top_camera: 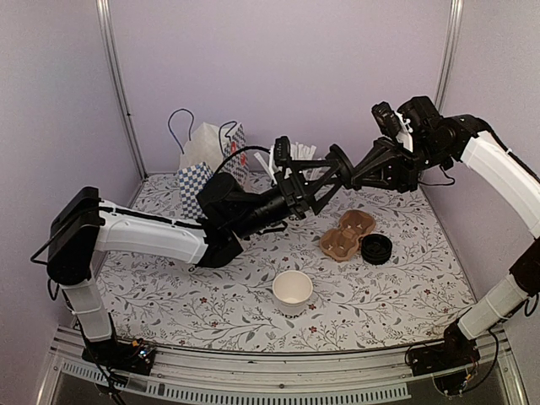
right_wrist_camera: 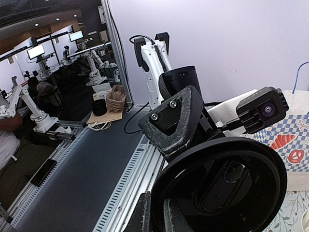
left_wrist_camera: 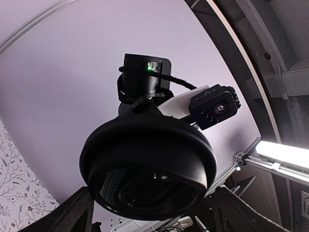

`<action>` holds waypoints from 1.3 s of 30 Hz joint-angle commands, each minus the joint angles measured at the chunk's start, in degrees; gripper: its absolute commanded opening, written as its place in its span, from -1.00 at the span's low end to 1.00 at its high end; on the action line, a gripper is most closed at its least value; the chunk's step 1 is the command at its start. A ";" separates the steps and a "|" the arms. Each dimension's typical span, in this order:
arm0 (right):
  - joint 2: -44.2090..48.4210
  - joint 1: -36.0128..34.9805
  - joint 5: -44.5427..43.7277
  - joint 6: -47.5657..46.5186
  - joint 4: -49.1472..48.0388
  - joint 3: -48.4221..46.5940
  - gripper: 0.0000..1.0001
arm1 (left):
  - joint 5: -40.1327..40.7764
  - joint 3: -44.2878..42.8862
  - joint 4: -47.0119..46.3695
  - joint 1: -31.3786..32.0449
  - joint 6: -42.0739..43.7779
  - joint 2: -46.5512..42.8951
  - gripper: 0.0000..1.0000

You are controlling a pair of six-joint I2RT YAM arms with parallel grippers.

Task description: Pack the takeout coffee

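Note:
The takeout coffee's white paper cup (top_camera: 293, 291) stands open-topped on the table near the front middle. Its round black lid (left_wrist_camera: 147, 169) is up in the air over the table's middle. My right gripper (right_wrist_camera: 161, 213) is shut on the lid's rim (right_wrist_camera: 227, 193). My left gripper (left_wrist_camera: 154, 205) stands open with the lid between its fingers (left_wrist_camera: 77, 210); one left finger (right_wrist_camera: 176, 121) lies against the rim. In the top view both grippers meet, left gripper (top_camera: 323, 179) and right gripper (top_camera: 350, 173).
A brown cup carrier (top_camera: 346, 234) and a stack of black lids (top_camera: 376, 249) lie right of centre. A white cup with straws (top_camera: 291, 156) and a checked paper bag (top_camera: 207, 160) stand at the back.

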State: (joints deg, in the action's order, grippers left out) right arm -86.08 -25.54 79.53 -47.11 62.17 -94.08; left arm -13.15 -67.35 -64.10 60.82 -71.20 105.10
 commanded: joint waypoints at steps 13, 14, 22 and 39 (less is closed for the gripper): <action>-0.13 -0.59 0.39 0.14 -0.38 0.69 -0.84 | -1.97 -2.77 -3.24 -0.96 -1.77 2.06 0.78; -0.06 -0.57 0.38 0.17 -0.38 0.80 -0.84 | -2.05 -2.86 -3.49 -0.93 -1.95 2.25 0.77; 0.04 -0.65 -0.13 -0.07 -0.65 1.53 -0.83 | -2.50 -2.70 -5.39 -1.05 -2.20 2.65 0.57; 13.36 9.51 -11.43 6.35 -17.28 18.00 0.03 | -3.38 7.61 22.92 -2.93 17.42 -12.86 0.41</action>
State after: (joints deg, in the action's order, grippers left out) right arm -78.15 -21.21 71.24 -46.00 55.75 -83.72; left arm -15.40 -59.51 -58.46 58.48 -66.94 100.09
